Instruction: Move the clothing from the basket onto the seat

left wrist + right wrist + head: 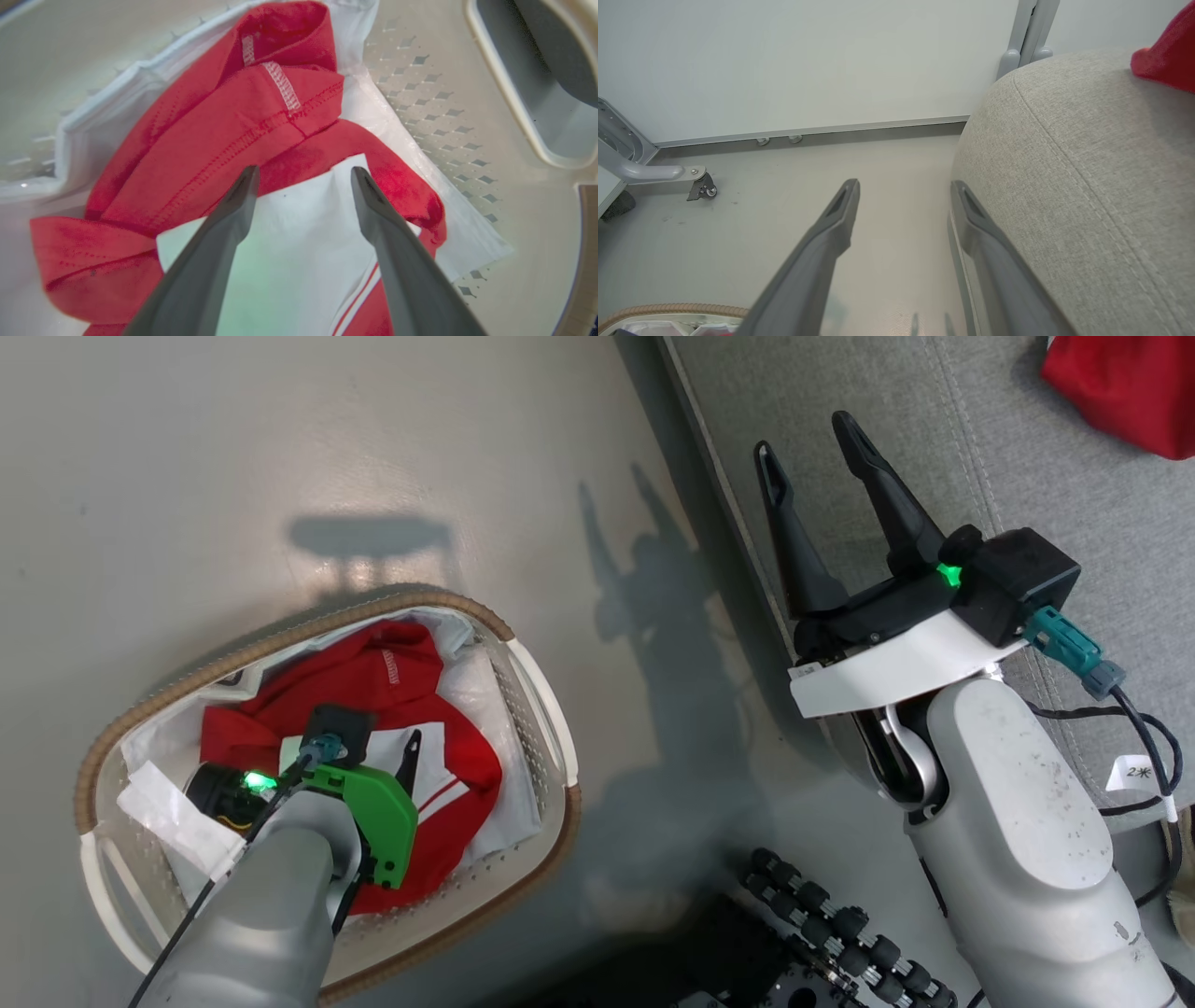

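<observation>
Inside the basket (549, 707) at left, the open left hand (303, 175) hangs over the red-and-white garment (261, 121) — the plain red garment (1125, 378) lies far right on the seat (990, 448); the right hand (803, 439) is open, empty.

You can read "2米" on the white tag (1141, 773) on the black cable (1130, 709). The lettering on the red-and-white garment (392, 695) is illegible.

A grey caster leg (701, 183) stands on the pale floor (784, 186) near the white wall (808, 60).
</observation>
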Tool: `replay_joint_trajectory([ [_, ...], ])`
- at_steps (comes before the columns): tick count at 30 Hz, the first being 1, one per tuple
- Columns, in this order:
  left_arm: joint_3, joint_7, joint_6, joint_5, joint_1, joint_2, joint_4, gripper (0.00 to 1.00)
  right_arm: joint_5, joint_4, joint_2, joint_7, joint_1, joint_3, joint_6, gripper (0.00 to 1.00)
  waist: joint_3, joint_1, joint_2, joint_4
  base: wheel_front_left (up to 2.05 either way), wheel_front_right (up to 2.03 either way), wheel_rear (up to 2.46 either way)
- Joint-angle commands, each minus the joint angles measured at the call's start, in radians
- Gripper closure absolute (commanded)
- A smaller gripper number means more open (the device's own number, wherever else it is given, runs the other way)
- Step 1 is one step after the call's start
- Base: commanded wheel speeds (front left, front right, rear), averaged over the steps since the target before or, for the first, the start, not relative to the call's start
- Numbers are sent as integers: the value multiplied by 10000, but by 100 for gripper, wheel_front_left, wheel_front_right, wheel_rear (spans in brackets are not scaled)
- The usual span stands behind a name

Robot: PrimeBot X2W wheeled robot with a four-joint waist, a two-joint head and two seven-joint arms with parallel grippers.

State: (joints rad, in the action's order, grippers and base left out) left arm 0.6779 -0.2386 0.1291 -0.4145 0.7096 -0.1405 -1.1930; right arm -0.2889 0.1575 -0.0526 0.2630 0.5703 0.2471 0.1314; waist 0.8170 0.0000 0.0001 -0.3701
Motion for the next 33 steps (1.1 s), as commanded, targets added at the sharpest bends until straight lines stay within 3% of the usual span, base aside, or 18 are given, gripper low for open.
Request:
replay_joint_trajectory([
  [1, 49, 9, 25, -50, 263, -75, -142, 0, -36, -81, 7, 23, 113, -18, -12, 0, 489, 0, -1, -253, 0, 0, 0],
  [14, 639, 654, -126, 173, 816, -49, -873, 0, 182, -169, 1, 23, -96, -325, -14, 0, 972, 0, -1, 91, 2, 2, 2],
  [15, 661, 713, -108, 154, 814, -60, -885, 5, 163, -161, 1, 23, -81, -321, -14, 0, 975, 0, -1, 93, 0, 0, 0],
  [16, 676, 746, -91, 116, 820, -69, -896, 100, 134, -143, 0, 23, -47, -309, -14, 0, 973, 0, -1, 90, 0, 0, 0],
  [23, 632, 306, -18, -120, 821, -135, -890, 100, -169, 27, -4, 23, 212, -130, -14, 0, 652, 0, -1, -72, 0, 0, 0],
  [33, 478, -224, 18, -732, -162, 211, -580, 100, -76, 670, -7, 23, -121, -28, -14, 0, -940, 0, -1, 235, 0, 0, 0],
])
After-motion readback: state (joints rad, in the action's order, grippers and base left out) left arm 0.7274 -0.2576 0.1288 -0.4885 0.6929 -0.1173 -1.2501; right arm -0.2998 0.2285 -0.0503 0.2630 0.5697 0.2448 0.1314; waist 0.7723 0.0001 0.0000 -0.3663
